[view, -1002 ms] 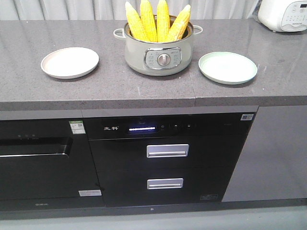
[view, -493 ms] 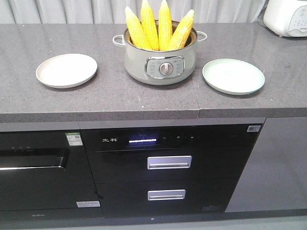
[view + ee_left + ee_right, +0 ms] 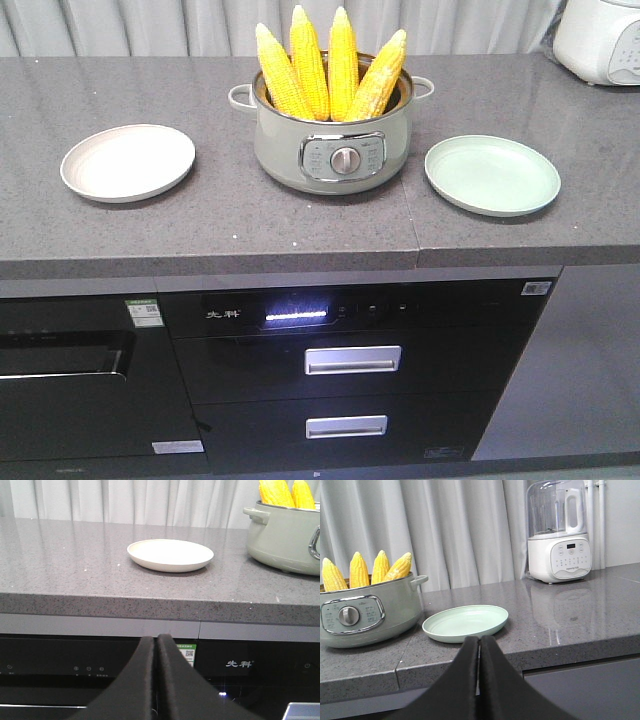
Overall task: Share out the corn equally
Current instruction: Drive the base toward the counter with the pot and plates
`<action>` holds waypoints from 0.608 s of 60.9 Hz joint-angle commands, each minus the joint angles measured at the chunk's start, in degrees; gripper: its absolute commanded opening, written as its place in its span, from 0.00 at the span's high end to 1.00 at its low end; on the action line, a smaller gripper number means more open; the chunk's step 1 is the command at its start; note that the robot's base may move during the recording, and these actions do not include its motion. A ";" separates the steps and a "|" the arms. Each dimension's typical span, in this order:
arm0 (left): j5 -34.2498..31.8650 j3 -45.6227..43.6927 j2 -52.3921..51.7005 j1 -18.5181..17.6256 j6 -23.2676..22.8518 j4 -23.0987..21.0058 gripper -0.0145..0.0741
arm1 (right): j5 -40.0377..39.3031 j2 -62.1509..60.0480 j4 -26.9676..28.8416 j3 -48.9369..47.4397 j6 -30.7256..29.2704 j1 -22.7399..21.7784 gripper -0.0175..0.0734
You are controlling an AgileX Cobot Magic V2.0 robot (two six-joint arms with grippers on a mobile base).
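The counter (image 3: pixel 230 215) has drifted lower and nearer in the front view, left claw (image 3: pixel 156 639) and right claw (image 3: pixel 480 640) both pressed together below its edge, corn (image 3: pixel 325 75) upright in the pot (image 3: pixel 330 155) at upper centre, where tugging one cob might topple its leaning neighbours.

Countertop (image 3: pixel 220 225): grey speckled stone look, polished, with soft reflections.
Cream plate (image 3: pixel 127 162): smooth, matt.
Green plate (image 3: pixel 492 175): smooth, faint sheen, plastic-like.
Pot (image 3: pixel 285 150): pale green body, glossy; control panel edged in chrome-look trim, with a shiny metallic knob (image 3: pixel 344 160).
Corn (image 3: pixel 310 65): bumpy kernel rows, slight waxy gloss.
Curtain (image 3: pixel 460 530): pale cloth, matt, hanging in soft folds.
Appliance fronts (image 3: pixel 240 370): black, glass-like, highly glossy.
Drawer handles (image 3: pixel 352 360): brushed metal.
White appliance (image 3: pixel 565 555): glossy plastic base, clear jug above.
Left gripper (image 3: pixel 157 640) and right gripper (image 3: pixel 480 641): black, matt, smooth.
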 commanded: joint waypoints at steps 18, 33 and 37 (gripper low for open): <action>-4.04 -1.66 -0.26 -0.19 -0.09 -0.52 0.84 | -4.38 -0.32 -0.30 1.03 -0.07 -0.32 0.81; -4.04 -1.66 -0.26 -0.19 -0.09 -0.52 0.84 | -4.38 -0.32 -0.30 1.03 -0.07 -0.32 0.81; -4.04 -1.66 -0.26 -0.19 -0.09 -0.52 0.84 | -4.38 -0.32 -0.30 1.03 -0.07 -0.32 0.81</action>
